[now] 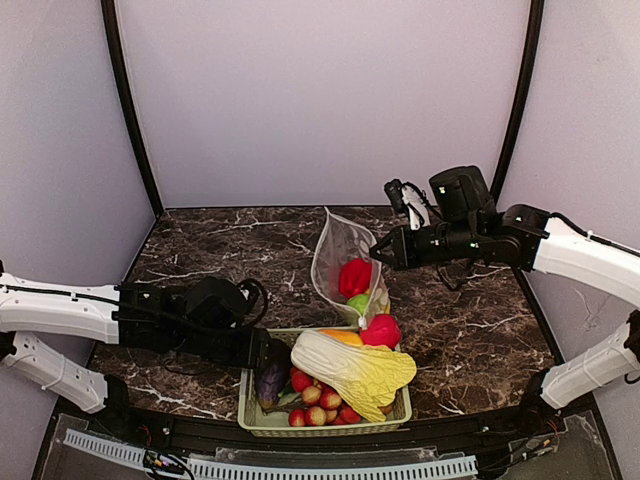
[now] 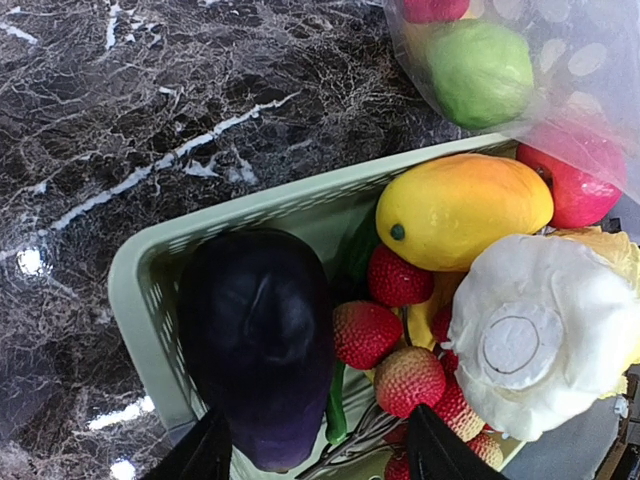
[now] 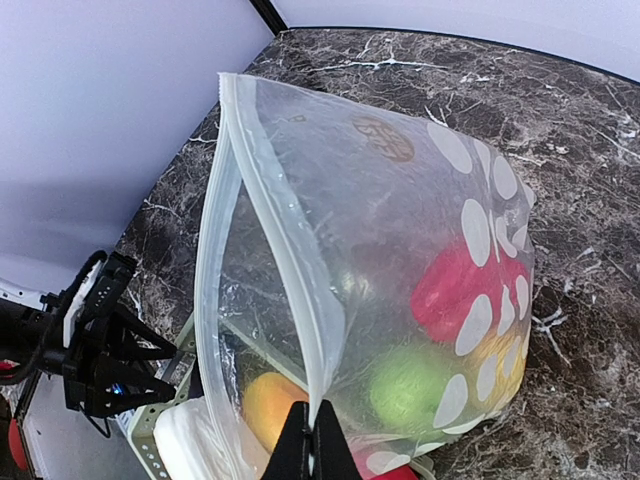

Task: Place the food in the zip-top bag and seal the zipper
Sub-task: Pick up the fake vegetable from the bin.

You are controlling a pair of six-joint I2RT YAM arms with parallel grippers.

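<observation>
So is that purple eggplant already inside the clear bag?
No, the eggplant lies in the green basket, outside the bag.

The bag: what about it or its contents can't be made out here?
- Near end of the bag's mouth: right wrist view, cut off by the lower edge.
- Yellow thing behind the green apple: right wrist view, blurred by plastic and dots.
- Red pepper: left wrist view, cut off by the top edge.
</observation>
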